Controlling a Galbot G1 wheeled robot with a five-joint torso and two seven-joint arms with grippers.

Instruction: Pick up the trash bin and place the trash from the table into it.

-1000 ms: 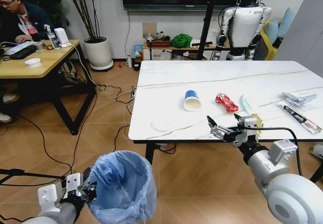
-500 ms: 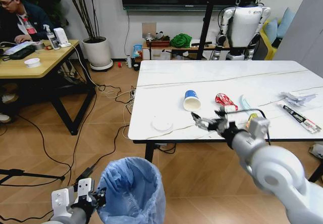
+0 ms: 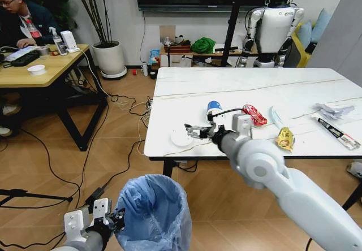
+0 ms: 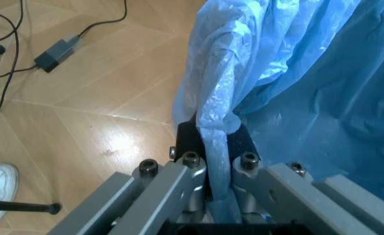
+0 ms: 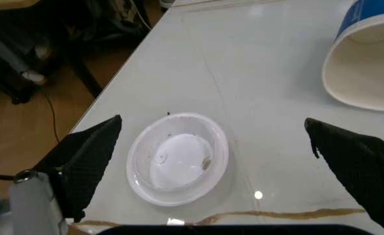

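Note:
The trash bin (image 3: 150,211), lined with a crinkly light-blue bag (image 4: 297,73), hangs low in front of the table (image 3: 254,87); my left gripper (image 3: 110,220) (image 4: 215,161) is shut on its rim. My right gripper (image 3: 199,131) (image 5: 221,166) is open, hovering just over the white disc (image 3: 182,138) (image 5: 178,165) near the table's front left edge. The white-rimmed blue paper cup (image 3: 214,108) (image 5: 365,63) lies on its side just beyond. Farther right lie a red wrapper (image 3: 254,114), a pale blue mask (image 3: 276,117), a yellow wrapper (image 3: 284,138), crumpled white paper (image 3: 334,111) and a long black-white wrapper (image 3: 338,133).
Cables (image 3: 121,101) and a power brick (image 4: 58,49) lie on the wooden floor left of the table. A wooden desk (image 3: 34,70) stands at the far left, a potted plant (image 3: 110,56) behind it. Another robot (image 3: 274,27) stands beyond the table.
My right arm swung left along the table's front edge, from beside the yellow wrapper to over the white disc. The left arm carried the bin a little to the right.

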